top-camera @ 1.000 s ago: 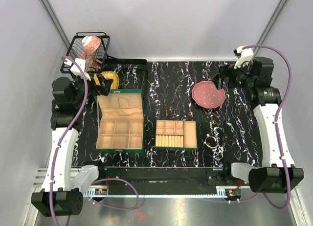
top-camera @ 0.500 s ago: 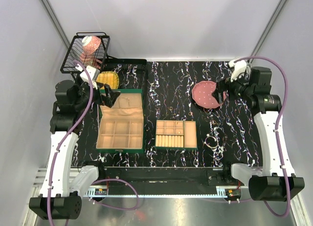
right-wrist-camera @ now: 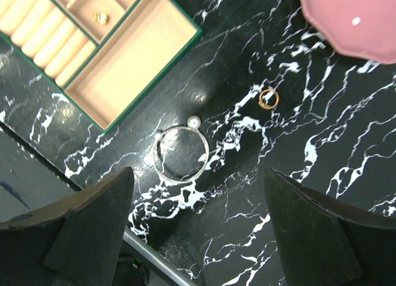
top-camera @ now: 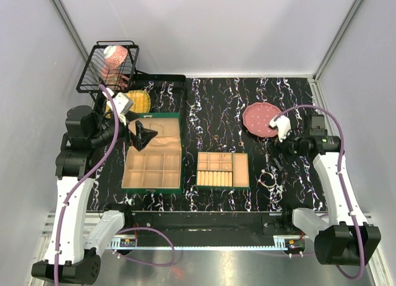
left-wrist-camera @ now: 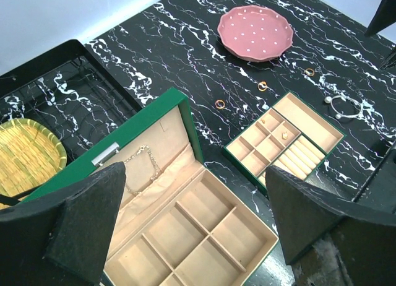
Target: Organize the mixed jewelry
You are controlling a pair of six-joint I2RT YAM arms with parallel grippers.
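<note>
1. The left gripper (top-camera: 138,136), its matte black fingers spread wide, hung above the beige-lined green box (top-camera: 152,155).
2. A thin silver hoop (right-wrist-camera: 180,155) with a pearl bead and a small gold ring (right-wrist-camera: 268,98) lay on the black marbled table (right-wrist-camera: 322,143).
3. The right gripper (top-camera: 275,159) hung above the hoop, fingers apart.

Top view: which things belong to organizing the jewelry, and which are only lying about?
Belong: silver bangle, gold ring beside it, small green box, large green box.
Lying about: pink plate, wire basket, yellow woven dish.
</note>
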